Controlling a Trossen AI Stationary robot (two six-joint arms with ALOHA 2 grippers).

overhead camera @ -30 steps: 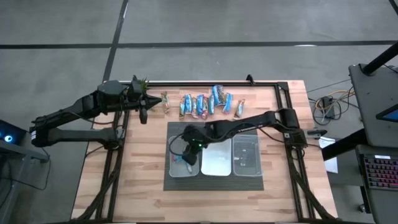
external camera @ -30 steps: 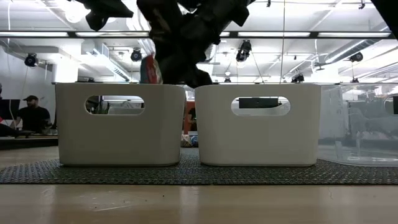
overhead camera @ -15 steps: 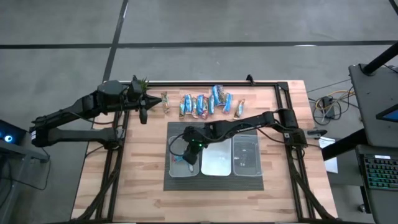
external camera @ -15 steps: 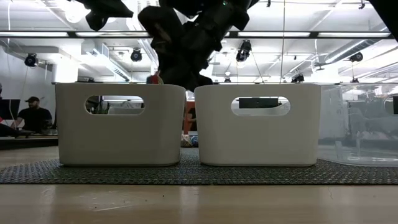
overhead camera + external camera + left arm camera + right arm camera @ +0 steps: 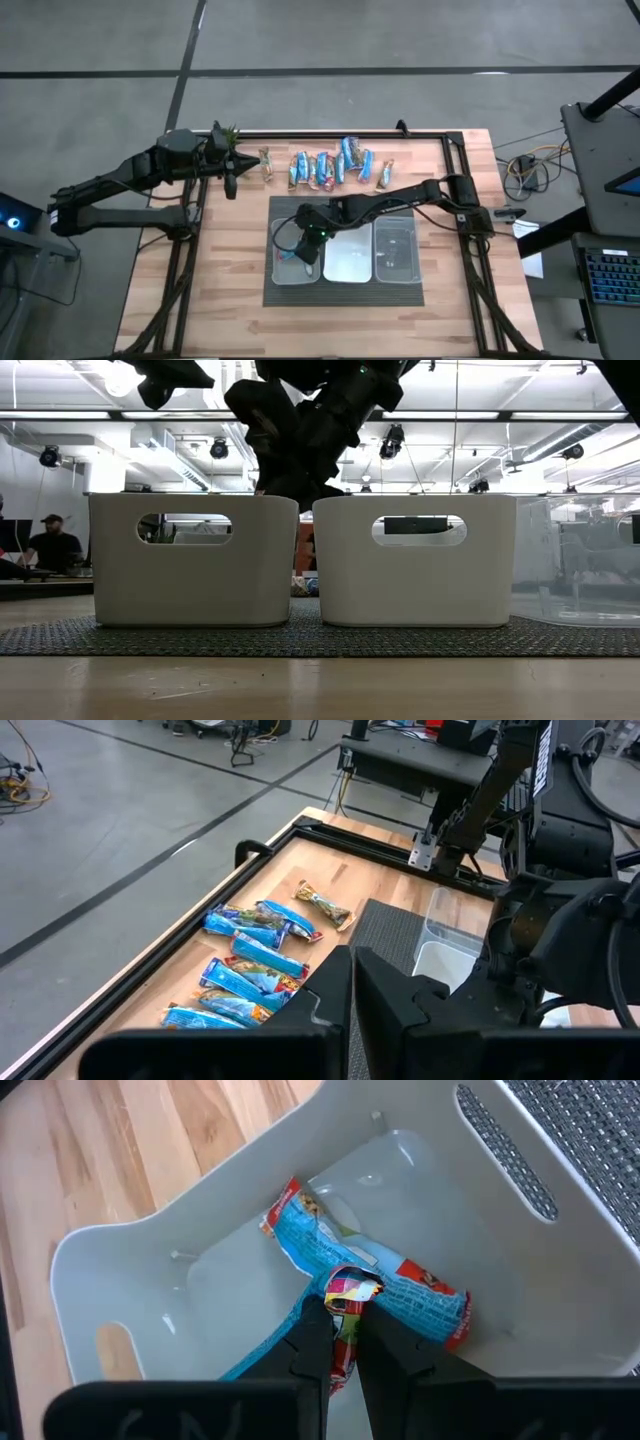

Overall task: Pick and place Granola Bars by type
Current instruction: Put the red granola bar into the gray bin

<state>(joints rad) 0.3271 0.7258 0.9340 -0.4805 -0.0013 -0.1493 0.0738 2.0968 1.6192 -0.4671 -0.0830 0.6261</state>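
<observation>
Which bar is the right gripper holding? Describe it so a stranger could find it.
On the dark mat, find the leftmost white bin. The right gripper reaches into it, shut on the held bar, with a red and yellow wrapper end. Two other bars lie crossed on the bin floor.

Glossy wrappers, smooth plastic, matt mesh

Shiny blue-and-red foil-wrapped granola bar (image 5: 385, 1292) lies in smooth white plastic bin (image 5: 420, 1170); dark woven mat (image 5: 300, 638) looks rough; pale wooden tabletop (image 5: 215, 270) looks matt.
</observation>
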